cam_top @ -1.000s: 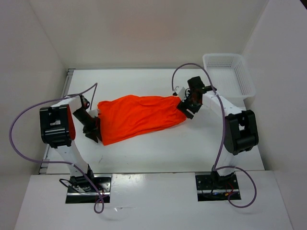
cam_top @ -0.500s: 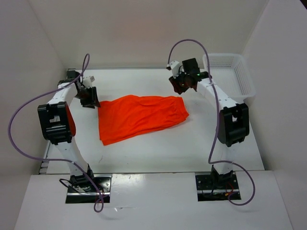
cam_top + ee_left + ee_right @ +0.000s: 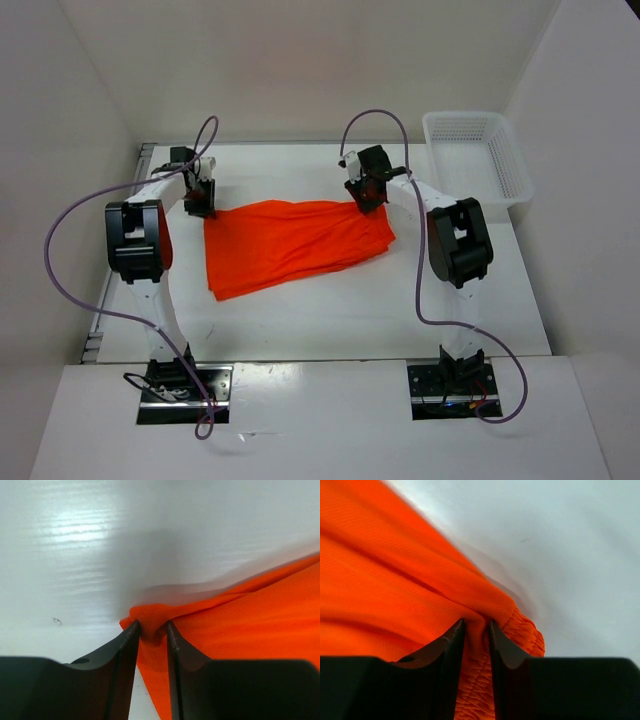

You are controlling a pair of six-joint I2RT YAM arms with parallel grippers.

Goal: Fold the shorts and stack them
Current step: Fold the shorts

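Observation:
The bright orange shorts (image 3: 290, 243) lie spread across the middle of the white table. My left gripper (image 3: 199, 205) is at their far left corner and is shut on a pinch of the hem (image 3: 152, 622). My right gripper (image 3: 366, 200) is at their far right corner and is shut on the ribbed elastic waistband (image 3: 479, 625). The orange cloth fills the space between each pair of fingers in both wrist views. The drawstring is hidden.
A white mesh basket (image 3: 478, 158) stands at the table's back right corner. The table's back edge and the white walls are close behind both grippers. Purple cables loop above both arms.
Both grippers left the shorts' ends, swung to the back of the table, and came down on the two far corners. They now pinch the cloth. The shorts lie almost as before.

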